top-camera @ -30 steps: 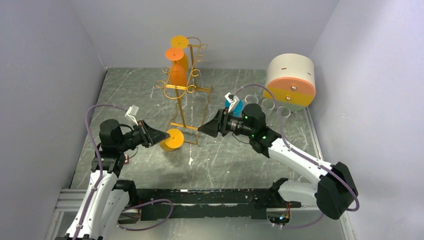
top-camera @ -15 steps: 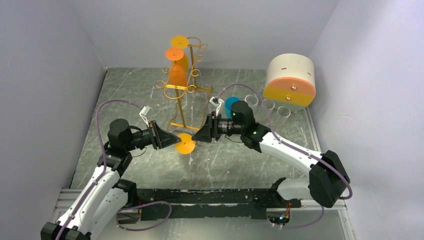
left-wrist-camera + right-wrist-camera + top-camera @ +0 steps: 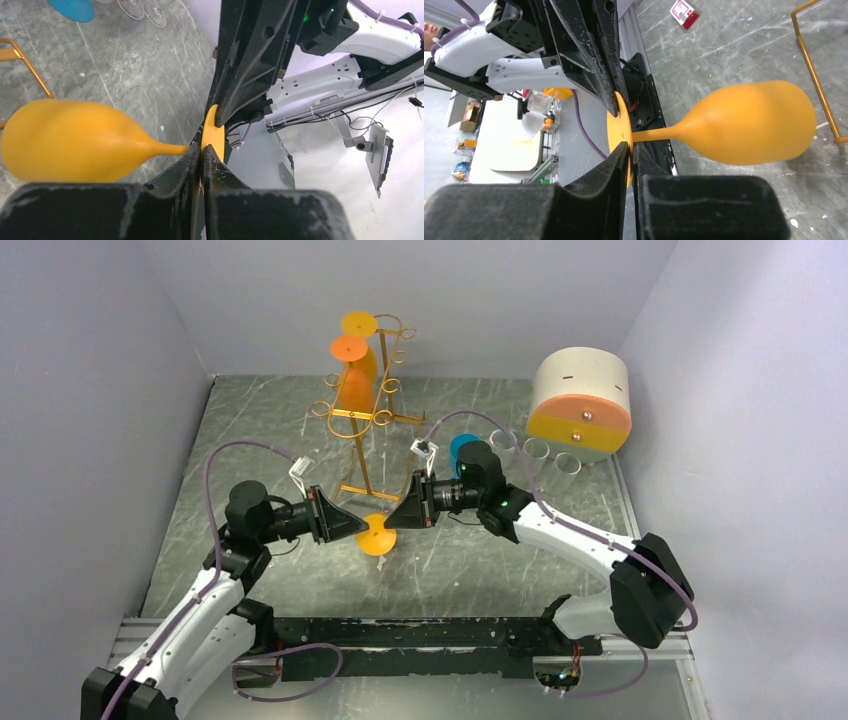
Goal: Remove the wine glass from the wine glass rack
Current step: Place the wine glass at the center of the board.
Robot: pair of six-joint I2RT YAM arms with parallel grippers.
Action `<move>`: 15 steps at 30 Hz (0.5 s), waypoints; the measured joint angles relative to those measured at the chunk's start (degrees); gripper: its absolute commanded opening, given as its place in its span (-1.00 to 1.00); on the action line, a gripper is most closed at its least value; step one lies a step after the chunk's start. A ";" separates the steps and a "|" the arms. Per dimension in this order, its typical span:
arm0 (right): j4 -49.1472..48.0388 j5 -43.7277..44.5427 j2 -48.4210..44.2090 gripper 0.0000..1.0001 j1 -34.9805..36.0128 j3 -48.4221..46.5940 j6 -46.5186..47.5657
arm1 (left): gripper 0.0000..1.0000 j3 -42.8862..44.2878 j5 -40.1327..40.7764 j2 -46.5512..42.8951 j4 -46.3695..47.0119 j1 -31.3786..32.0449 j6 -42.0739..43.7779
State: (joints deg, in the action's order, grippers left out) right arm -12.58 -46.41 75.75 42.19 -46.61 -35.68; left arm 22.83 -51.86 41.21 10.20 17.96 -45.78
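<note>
An orange wine glass (image 3: 70, 140) hangs upside down above the table, off the wine glass rack (image 3: 365, 418). In the top view its round foot (image 3: 378, 537) faces the camera between both arms. My left gripper (image 3: 201, 150) is shut on the foot's rim (image 3: 212, 131) from the left. My right gripper (image 3: 631, 148) is shut on the same foot (image 3: 618, 125) from the opposite side, the bowl (image 3: 749, 122) beyond it. The tips of the left gripper (image 3: 362, 528) and the right gripper (image 3: 393, 519) nearly meet. The gold wire rack stands behind with two more orange glasses (image 3: 354, 365) hanging on it.
A white, orange and yellow drum (image 3: 583, 403) stands at the back right. A blue cup (image 3: 462, 447) and several clear glasses (image 3: 537, 449) lie behind my right arm. The rack's base wire (image 3: 815, 75) is close to the bowl. Grey walls close in three sides.
My left gripper has carried the glass right and toward the near edge, away from the rack. My right gripper has moved left to meet it and closed on the foot.
</note>
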 measured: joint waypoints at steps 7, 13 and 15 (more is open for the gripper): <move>-0.04 -1.11 1.20 -1.00 0.26 -0.02 -0.31 | -0.46 -0.87 0.22 0.85 2.21 1.49 -0.79; 0.22 0.72 0.20 -1.00 0.31 -0.02 -0.31 | -0.25 -0.87 0.68 0.79 0.70 2.16 0.44; 0.59 2.16 -0.81 -1.00 0.33 -0.02 -0.24 | -0.21 -0.87 0.90 0.79 -0.52 2.27 1.14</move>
State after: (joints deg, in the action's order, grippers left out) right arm -11.99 -44.25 74.94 42.52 -46.63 -35.92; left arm 21.96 -50.96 42.00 9.67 20.23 -44.64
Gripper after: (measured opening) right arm 0.018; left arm 0.370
